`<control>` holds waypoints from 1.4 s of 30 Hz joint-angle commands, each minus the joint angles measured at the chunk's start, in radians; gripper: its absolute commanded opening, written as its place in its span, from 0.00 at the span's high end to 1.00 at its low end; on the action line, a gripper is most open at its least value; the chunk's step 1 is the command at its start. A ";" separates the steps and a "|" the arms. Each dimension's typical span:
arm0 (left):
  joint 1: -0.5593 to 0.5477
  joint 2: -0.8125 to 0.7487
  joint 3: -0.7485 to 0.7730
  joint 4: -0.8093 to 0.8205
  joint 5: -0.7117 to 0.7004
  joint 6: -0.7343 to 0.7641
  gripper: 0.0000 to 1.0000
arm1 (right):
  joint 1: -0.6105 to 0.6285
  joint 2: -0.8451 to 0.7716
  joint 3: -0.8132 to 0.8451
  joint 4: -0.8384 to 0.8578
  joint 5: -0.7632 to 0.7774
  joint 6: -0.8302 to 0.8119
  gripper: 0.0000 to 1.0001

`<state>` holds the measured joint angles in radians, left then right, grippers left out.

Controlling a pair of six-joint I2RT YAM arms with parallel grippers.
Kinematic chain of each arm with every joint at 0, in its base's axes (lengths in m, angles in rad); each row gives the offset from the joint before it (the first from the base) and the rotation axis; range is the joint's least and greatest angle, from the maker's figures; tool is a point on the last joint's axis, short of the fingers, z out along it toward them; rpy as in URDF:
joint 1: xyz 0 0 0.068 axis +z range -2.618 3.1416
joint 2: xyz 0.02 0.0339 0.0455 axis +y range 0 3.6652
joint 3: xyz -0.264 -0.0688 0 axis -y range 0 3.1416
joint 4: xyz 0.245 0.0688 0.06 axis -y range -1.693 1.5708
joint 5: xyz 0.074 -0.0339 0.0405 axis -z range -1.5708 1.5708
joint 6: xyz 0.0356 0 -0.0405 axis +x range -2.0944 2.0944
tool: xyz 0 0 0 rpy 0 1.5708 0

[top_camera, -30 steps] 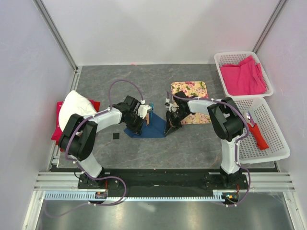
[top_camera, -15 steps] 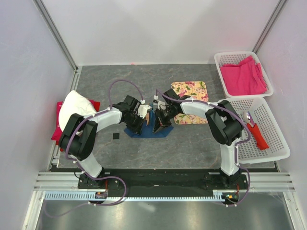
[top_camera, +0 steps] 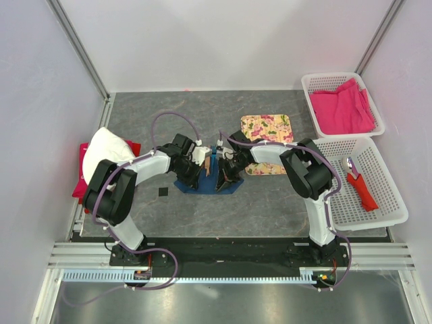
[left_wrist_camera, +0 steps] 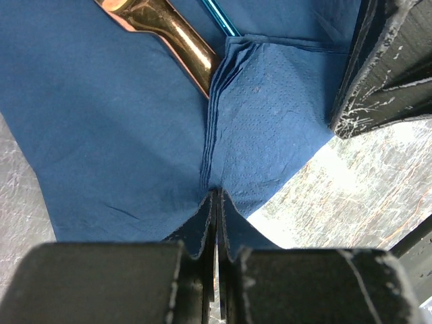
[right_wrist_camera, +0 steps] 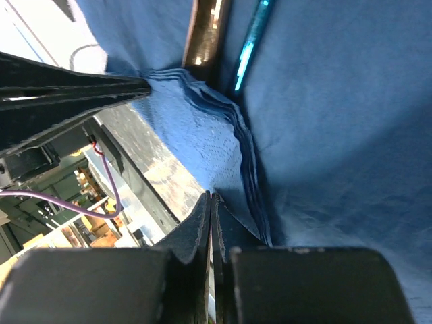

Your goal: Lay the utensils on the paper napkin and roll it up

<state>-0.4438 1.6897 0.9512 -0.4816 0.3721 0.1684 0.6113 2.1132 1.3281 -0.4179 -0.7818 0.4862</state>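
Observation:
A dark blue paper napkin (top_camera: 197, 184) lies mid-table, its near edge lifted into a layered fold (left_wrist_camera: 223, 115). My left gripper (left_wrist_camera: 216, 197) is shut on that fold. My right gripper (right_wrist_camera: 210, 197) is shut on the same folded edge (right_wrist_camera: 223, 135), facing the left one. From above, the left gripper (top_camera: 201, 170) and right gripper (top_camera: 224, 177) meet over the napkin. Two utensils rest in the napkin's crease: a copper-coloured handle (left_wrist_camera: 177, 35) (right_wrist_camera: 206, 30) and a thin bright-blue one (left_wrist_camera: 220, 17) (right_wrist_camera: 250, 48). Only a short stretch of each shows.
A floral mat (top_camera: 265, 126) lies behind the right arm. Two white baskets stand at the right, one holding a pink cloth (top_camera: 341, 108), the other a red-handled tool (top_camera: 362, 187). A white cloth (top_camera: 108, 147) lies at the left edge. A small black square (top_camera: 163, 193) sits near the napkin.
My right gripper has swung left from beside the floral mat onto the napkin, ending close against the left gripper. The left arm has stayed in place.

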 commanded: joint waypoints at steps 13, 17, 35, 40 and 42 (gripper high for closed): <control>0.004 -0.188 -0.011 -0.012 0.177 -0.053 0.92 | -0.002 0.027 0.000 0.019 0.036 -0.011 0.96; -0.007 -0.148 -0.009 -0.025 0.192 -0.073 0.92 | -0.004 0.028 0.000 0.016 0.038 -0.008 0.96; 0.002 0.001 0.003 -0.015 0.099 -0.133 0.92 | -0.012 0.042 -0.006 0.008 0.059 -0.018 0.97; 0.048 0.013 0.000 -0.043 0.093 -0.127 0.92 | -0.015 0.045 -0.003 -0.002 0.079 -0.034 0.97; 0.063 0.022 0.011 -0.064 0.097 -0.121 0.92 | -0.018 0.048 0.000 -0.002 0.081 -0.034 0.97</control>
<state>-0.4122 1.6943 0.9367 -0.5068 0.4858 0.0631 0.6041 2.1296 1.3262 -0.4156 -0.7628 0.4824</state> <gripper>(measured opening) 0.083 0.036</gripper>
